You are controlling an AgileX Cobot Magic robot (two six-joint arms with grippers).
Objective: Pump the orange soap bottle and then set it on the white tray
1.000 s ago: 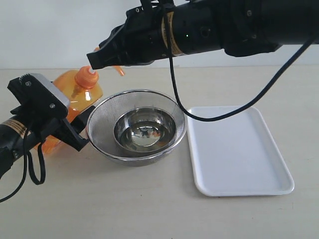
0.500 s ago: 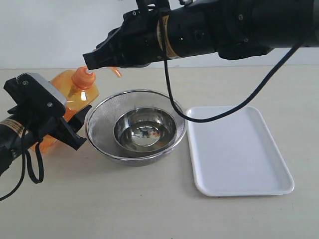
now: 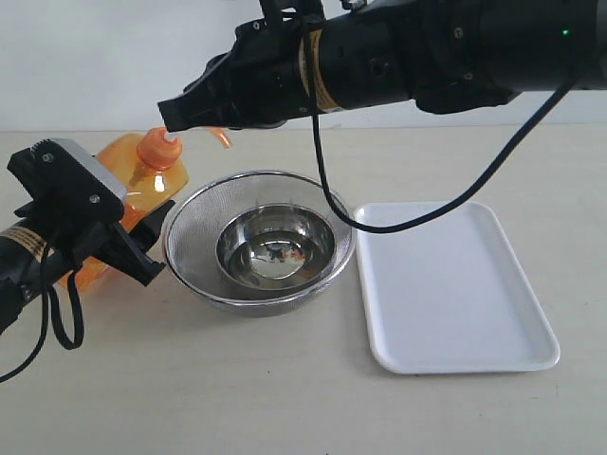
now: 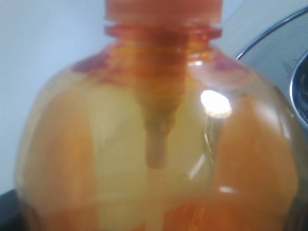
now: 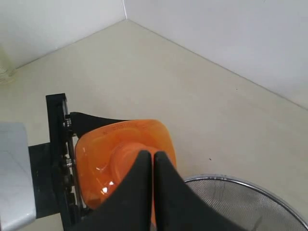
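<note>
My left gripper [image 3: 156,237] clamps the orange soap bottle [image 3: 133,175] beside the mesh bowl [image 3: 258,237]; my right gripper [image 3: 174,116], fully closed, sits just over its pump head [image 3: 159,144].

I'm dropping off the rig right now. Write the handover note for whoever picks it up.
Left gripper: clamped on the body of the orange soap bottle, holding it beside the steel mesh bowl.
Right gripper: shut, tips at the pump head; contact cannot be told.
White tray: right of the bowl, nothing on it.
Done: bottle gripped. Pumping cannot be confirmed.
Left: press the pump, then set the bottle on the tray.
</note>
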